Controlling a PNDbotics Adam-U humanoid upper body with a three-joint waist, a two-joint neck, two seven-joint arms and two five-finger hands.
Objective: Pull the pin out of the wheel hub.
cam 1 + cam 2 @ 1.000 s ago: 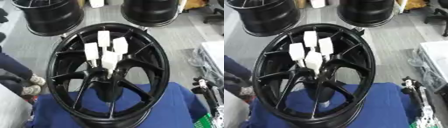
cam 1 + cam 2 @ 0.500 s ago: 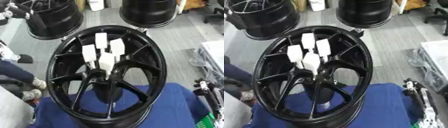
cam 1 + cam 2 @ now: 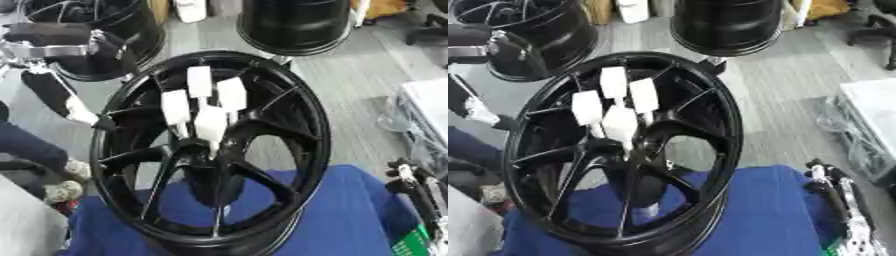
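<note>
A large black wheel hub (image 3: 210,150) stands tilted on a blue cloth (image 3: 350,215) laid over the work surface, its open face toward the camera, spokes running in to a central boss. Behind it on the grey floor (image 3: 350,85) stand two more black wheels, one at upper left (image 3: 96,35) and one at upper centre (image 3: 297,25). Four white pins (image 3: 210,125) with broad flat tops stand clustered at the hub centre, seated among the spokes just above the boss. The left hand (image 3: 74,107) reaches in from the left edge with its fingertips at the hub's left rim; they are spread apart. The right hand (image 3: 833,192) rests at the lower right beside the cloth, fingers relaxed and holding nothing.
</note>
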